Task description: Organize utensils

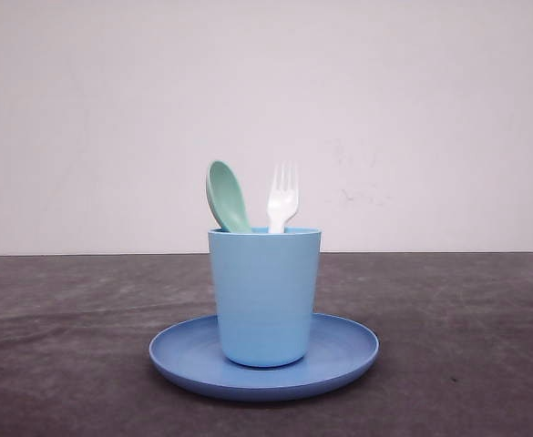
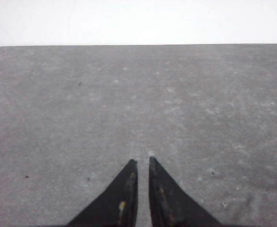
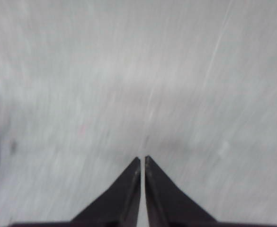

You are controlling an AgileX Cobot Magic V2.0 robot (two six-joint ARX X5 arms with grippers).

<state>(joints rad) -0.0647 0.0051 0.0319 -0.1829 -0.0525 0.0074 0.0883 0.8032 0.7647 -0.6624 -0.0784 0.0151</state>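
With fork [image 1: 282, 198] and spoon [image 1: 227, 196] apparently seated in the cup [image 1: 264, 296], keep both jaws pressed together, clear over bare desk [image 2: 129, 104].

No text, label, brand, number or sign can be read on any surface here; the cup [image 1: 264, 296] and plate [image 1: 348, 350] are plain

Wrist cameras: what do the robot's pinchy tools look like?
Both are black. The left tool has two pointed, wedge-shaped fingers with small yellowish scuff marks near the inner edges. The right tool has the same two black pointed fingers, looking plain and a bit blurry. No cables show.
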